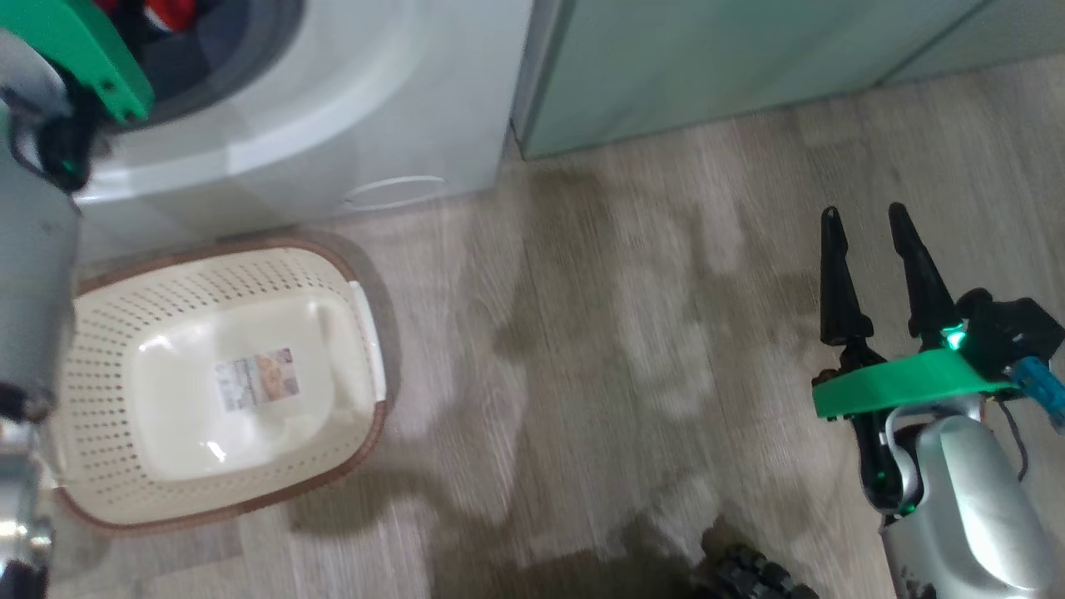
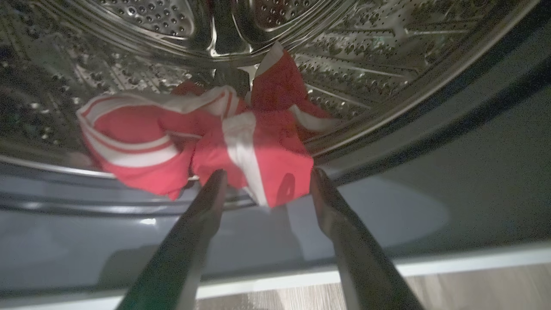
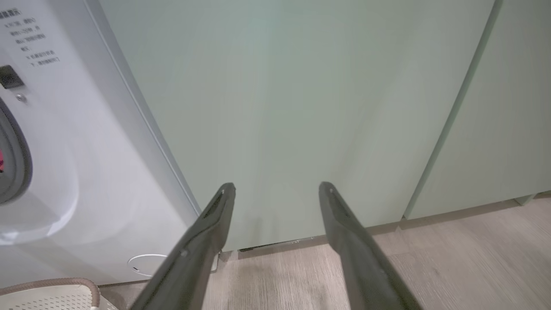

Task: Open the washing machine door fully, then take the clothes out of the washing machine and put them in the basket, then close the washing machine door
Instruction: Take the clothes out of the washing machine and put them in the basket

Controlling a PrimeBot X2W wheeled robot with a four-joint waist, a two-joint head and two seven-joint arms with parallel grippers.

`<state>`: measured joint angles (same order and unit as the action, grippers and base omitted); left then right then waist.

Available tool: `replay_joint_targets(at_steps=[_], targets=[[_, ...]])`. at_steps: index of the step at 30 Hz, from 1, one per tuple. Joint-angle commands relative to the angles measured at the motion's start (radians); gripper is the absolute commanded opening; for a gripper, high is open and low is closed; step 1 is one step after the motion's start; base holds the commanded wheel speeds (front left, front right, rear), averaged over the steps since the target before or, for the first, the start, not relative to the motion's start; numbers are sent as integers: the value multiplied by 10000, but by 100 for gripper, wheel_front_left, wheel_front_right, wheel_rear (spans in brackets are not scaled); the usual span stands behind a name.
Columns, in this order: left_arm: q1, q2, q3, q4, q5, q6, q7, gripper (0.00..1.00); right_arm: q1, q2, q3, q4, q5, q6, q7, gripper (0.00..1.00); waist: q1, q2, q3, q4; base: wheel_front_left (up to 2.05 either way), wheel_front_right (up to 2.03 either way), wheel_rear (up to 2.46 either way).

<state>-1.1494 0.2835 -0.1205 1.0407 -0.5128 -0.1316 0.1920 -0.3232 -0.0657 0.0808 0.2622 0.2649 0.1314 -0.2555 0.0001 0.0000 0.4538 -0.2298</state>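
Washing machine: drum open to you. Basket on the floor just before it. Clothes: red bundle at the drum lip, likely soft, light, floppy; pinch a bunched fold. Your left pincer gapes wide either side of its near corner, gripping nothing. Right pincer is wide and idle.

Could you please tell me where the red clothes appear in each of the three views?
Head view: red clothes at the top left edge, inside the washing machine.
Left wrist view: centre, at the drum's front edge.
Right wrist view: red sliver at the left edge.
Shared landmark: the grey gasket.
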Motion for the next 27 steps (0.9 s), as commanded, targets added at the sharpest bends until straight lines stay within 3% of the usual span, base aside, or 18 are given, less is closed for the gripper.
replay_joint_targets(at_steps=[1, 7, 19, 20, 21, 22, 27], targets=[[-584, 564, 78, -181, -38, 10, -59, 100, -72, 102, 157, -341, -24, -7, -63, 100, -1, 0, 407, -326, 0, 0, 0], [-1581, 830, -368, 277, -102, 10, -142, 100, -349, 126, 69, -456, -29, -7, -63, 100, -1, 0, 904, -572, 0, 0, 0], [-2252, 878, -1036, 1748, -170, 10, 874, 100, -463, 149, 143, -531, -20, -7, -63, 100, -1, 0, 1501, -862, 0, 0, 0], [-2239, 828, -1076, 1800, -203, 10, 934, 65, -462, 150, 147, -523, 1, -7, -63, 100, -1, 0, 1512, -859, 0, 0, 0], [-2208, 779, -1123, 1830, -236, 10, 955, 16, -467, 151, 146, -509, 25, -7, -63, 100, -1, 0, 1509, -851, 0, 0, 0], [-2164, 735, -1181, 1848, -261, 10, 956, 0, -469, 151, 135, -493, 47, -7, -63, 100, -1, 0, 1492, -836, 0, 0, 0], [-1885, 577, -1471, 1770, -392, 10, 782, 0, -449, 152, 51, -429, 67, -7, -63, 100, -1, 0, 1301, -705, 0, 0, 0]])
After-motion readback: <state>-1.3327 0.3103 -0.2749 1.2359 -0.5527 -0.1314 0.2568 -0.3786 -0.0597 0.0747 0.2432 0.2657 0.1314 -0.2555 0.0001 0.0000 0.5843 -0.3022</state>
